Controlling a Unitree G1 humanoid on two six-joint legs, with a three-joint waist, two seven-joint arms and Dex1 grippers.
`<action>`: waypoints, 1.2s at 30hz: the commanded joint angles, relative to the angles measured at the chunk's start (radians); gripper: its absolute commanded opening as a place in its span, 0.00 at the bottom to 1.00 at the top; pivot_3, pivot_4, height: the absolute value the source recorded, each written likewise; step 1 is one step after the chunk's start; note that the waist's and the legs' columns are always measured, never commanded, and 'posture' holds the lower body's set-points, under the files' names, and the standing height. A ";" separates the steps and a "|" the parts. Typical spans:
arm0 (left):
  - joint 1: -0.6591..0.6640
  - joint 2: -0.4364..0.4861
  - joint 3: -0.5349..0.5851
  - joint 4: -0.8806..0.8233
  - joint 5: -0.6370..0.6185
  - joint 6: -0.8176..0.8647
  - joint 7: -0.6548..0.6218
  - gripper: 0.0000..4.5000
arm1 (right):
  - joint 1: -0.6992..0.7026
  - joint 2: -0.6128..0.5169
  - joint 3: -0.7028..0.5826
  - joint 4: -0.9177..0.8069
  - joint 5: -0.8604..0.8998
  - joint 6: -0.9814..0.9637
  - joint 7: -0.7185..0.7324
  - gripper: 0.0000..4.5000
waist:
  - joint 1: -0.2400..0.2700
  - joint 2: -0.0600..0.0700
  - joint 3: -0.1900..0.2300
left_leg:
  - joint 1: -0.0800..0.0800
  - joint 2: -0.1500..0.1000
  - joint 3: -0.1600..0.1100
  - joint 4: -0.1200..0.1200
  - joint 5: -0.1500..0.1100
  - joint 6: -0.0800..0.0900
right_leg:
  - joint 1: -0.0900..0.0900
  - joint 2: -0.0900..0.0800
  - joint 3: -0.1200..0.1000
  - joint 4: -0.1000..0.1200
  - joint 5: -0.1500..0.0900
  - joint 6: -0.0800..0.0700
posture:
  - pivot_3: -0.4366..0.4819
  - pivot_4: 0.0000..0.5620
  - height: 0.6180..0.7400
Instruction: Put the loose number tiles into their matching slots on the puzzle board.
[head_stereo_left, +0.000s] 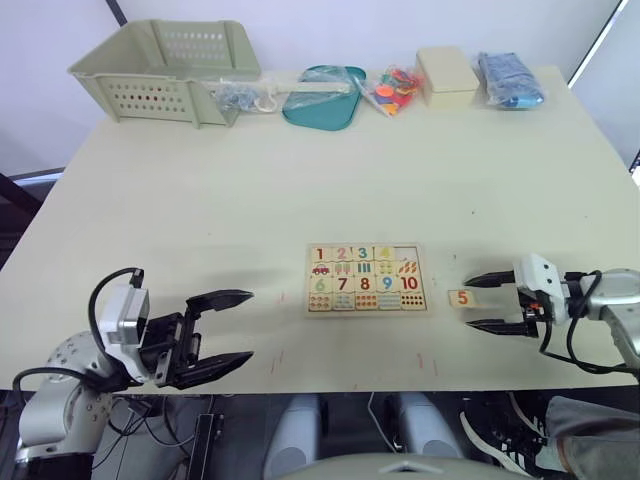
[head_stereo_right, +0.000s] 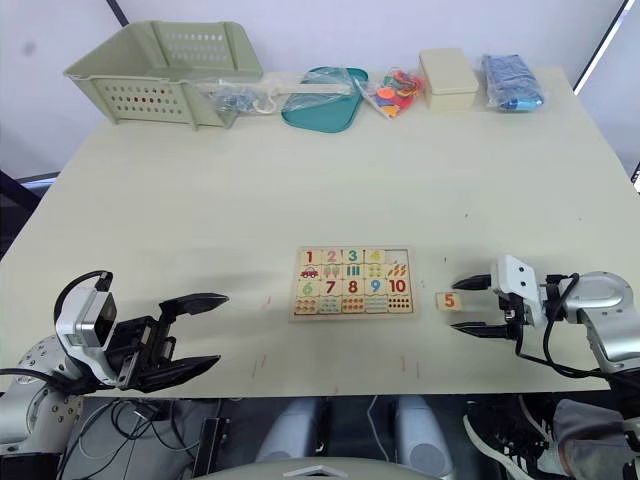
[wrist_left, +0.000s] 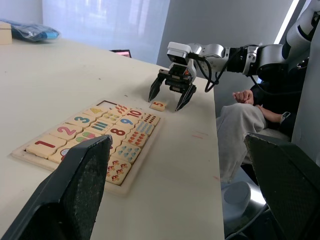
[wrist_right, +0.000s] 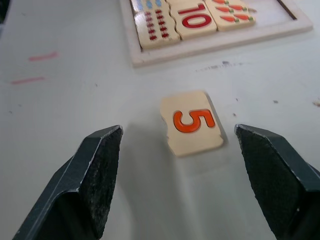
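The last loose tile, the orange-red 5 (head_stereo_left: 459, 297), is seen lying flat near the surface's (head_stereo_left: 300, 180) front edge, just right of the puzzle board (head_stereo_left: 366, 279), directly before the wide-open right pincer (head_stereo_left: 488, 302), the left pincer (head_stereo_left: 222, 331) being spread farther off.

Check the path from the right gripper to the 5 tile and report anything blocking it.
Nothing visible blocks it. The 5 tile lies flat on bare table just ahead of the open right gripper, beside the puzzle board.

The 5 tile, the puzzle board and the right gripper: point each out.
5 tile (wrist_right: 193, 122): right wrist view, its orange digit.
puzzle board (head_stereo_left: 366, 311): left eye view, its near rim.
right gripper (head_stereo_left: 476, 302): left eye view, midway between its open fingertips.
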 joint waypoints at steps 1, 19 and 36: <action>0.009 -0.001 0.018 -0.038 -0.012 0.004 0.004 1.00 | -0.009 0.021 -0.030 0.006 0.017 -0.009 0.003 0.57 | 0.001 0.000 0.000 | 0.000 0.000 0.000 0.000 0.000 0.000 | 0.000 0.000 0.000 0.000 0.000 0.000 | 0.48 0.27 1.00; 0.001 0.004 0.023 -0.051 -0.017 0.020 0.015 1.00 | -0.009 0.000 -0.039 0.038 -0.020 -0.044 0.007 0.51 | 0.002 0.000 0.000 | 0.000 0.000 0.000 0.000 0.000 0.000 | 0.000 0.000 0.000 0.000 0.000 0.000 | 0.48 0.27 1.00; -0.007 0.005 0.022 -0.049 -0.014 0.023 0.018 1.00 | -0.029 -0.026 -0.014 -0.019 -0.046 0.028 0.008 0.51 | 0.002 0.000 0.000 | 0.000 0.000 0.000 0.000 0.000 0.000 | 0.000 0.000 0.000 0.000 0.000 0.000 | 0.48 0.27 1.00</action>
